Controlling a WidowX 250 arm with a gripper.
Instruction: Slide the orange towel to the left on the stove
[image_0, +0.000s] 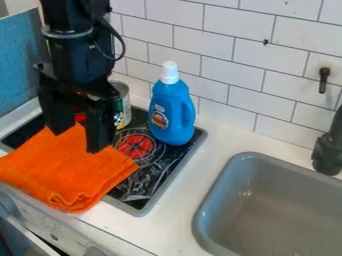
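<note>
Gripper (79, 141) hangs over the folded orange cloth (67, 175), fingers well apart w/ nothing btwn; can't tell if tips touch it. Cloth's at the stove's (139, 210) 8 o'clock, folded prob. to lie compact. Blue bottle (172, 117) stands at cloth's 2 o'clock, can (123, 106) at 1, prob. set back for room.

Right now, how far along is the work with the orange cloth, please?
Done, it seems: the orange cloth lies folded in layers, partly over the black stovetop.

In hand: the gripper is at the cloth, fingers apart, not closed on it; whether they touch it, I cannot tell.

Left, as I judge: nothing more to do with the cloth.
</note>
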